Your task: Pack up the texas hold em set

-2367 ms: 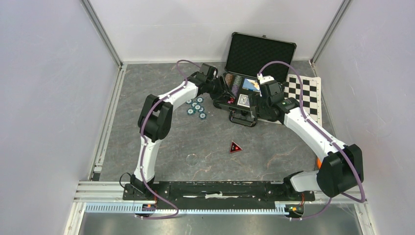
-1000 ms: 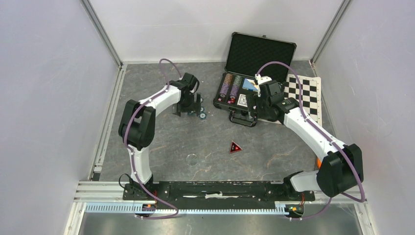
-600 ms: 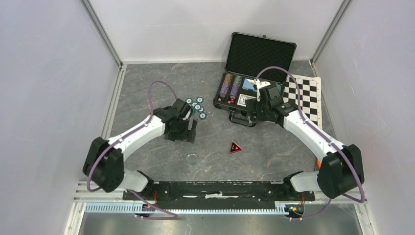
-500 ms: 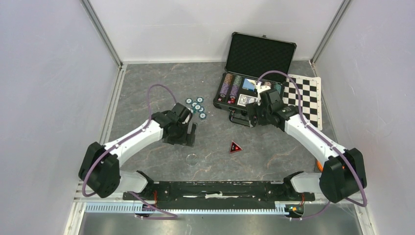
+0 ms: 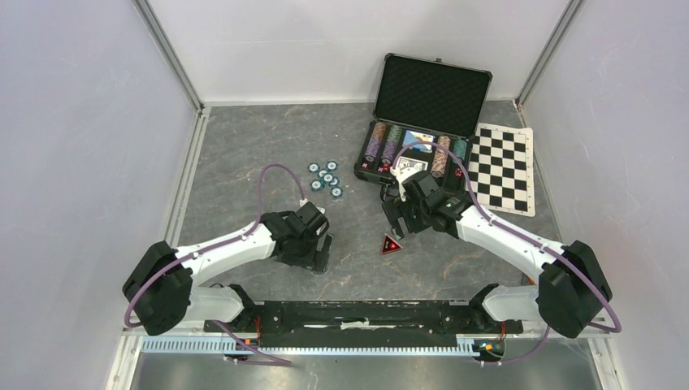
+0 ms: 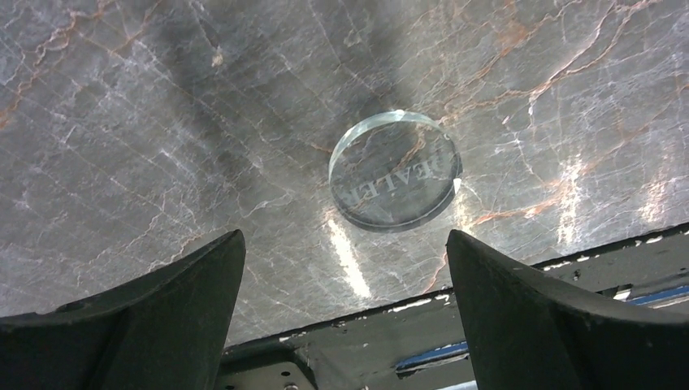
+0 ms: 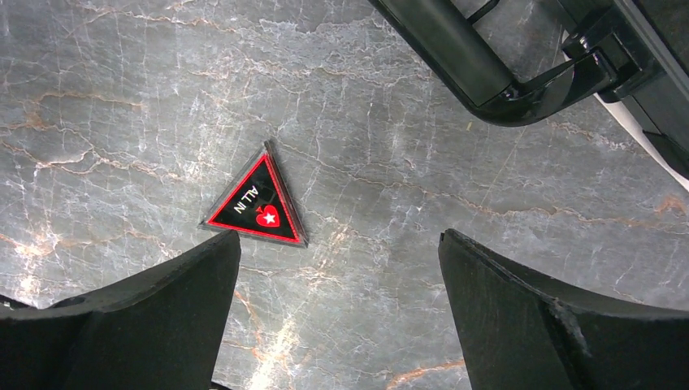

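The black case (image 5: 435,85) lies open at the back, with rows of chips and cards in its tray. Several teal chips (image 5: 325,177) lie loose on the floor left of it. My left gripper (image 5: 318,253) is open and empty over the clear round dealer button (image 6: 396,171), which lies just ahead of the fingertips in the left wrist view (image 6: 343,236) and is hidden in the top view. My right gripper (image 5: 394,221) is open and empty just behind the black-and-red triangular all-in marker (image 5: 392,244). That marker (image 7: 256,203) lies by my left finger in the right wrist view (image 7: 339,236).
A checkered board (image 5: 504,158) lies right of the case. The case handle (image 7: 479,73) shows at the top of the right wrist view. The black base rail (image 5: 357,313) runs along the near edge, close in front of the dealer button.
My left arm has swung from the case and loose chips back toward the near edge, over the dealer button. My right gripper has moved from the case front toward the triangular marker.
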Action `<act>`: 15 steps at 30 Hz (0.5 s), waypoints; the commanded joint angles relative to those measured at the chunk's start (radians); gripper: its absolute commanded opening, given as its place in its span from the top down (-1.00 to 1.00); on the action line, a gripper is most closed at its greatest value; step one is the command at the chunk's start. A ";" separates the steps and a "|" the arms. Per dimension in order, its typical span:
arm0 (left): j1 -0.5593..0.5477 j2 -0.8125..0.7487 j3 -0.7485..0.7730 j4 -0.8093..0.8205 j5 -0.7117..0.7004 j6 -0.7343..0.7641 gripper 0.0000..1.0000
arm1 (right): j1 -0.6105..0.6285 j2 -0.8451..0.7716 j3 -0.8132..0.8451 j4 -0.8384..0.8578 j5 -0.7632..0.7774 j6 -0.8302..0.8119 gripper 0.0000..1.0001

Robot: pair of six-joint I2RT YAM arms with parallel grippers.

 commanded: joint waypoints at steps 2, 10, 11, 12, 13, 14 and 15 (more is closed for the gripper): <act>-0.015 0.009 -0.008 0.134 -0.043 -0.030 -0.98 | 0.007 -0.009 -0.020 0.057 -0.011 0.041 -0.95; -0.054 0.093 0.003 0.219 -0.090 -0.011 -0.82 | 0.023 0.014 -0.019 0.069 -0.013 0.048 -0.94; -0.054 0.103 0.006 0.218 -0.092 -0.011 -0.79 | 0.026 0.015 -0.019 0.072 -0.012 0.049 -0.94; -0.055 0.115 0.008 0.214 -0.092 -0.013 -0.76 | 0.027 0.015 -0.020 0.074 -0.012 0.051 -0.94; -0.055 0.123 0.009 0.210 -0.096 -0.017 -0.74 | 0.027 0.015 -0.021 0.074 -0.011 0.053 -0.94; -0.056 0.127 0.007 0.208 -0.100 -0.021 -0.73 | 0.029 0.013 -0.024 0.076 -0.012 0.055 -0.95; -0.057 0.127 0.004 0.207 -0.102 -0.027 -0.72 | 0.031 0.011 -0.026 0.076 -0.012 0.055 -0.95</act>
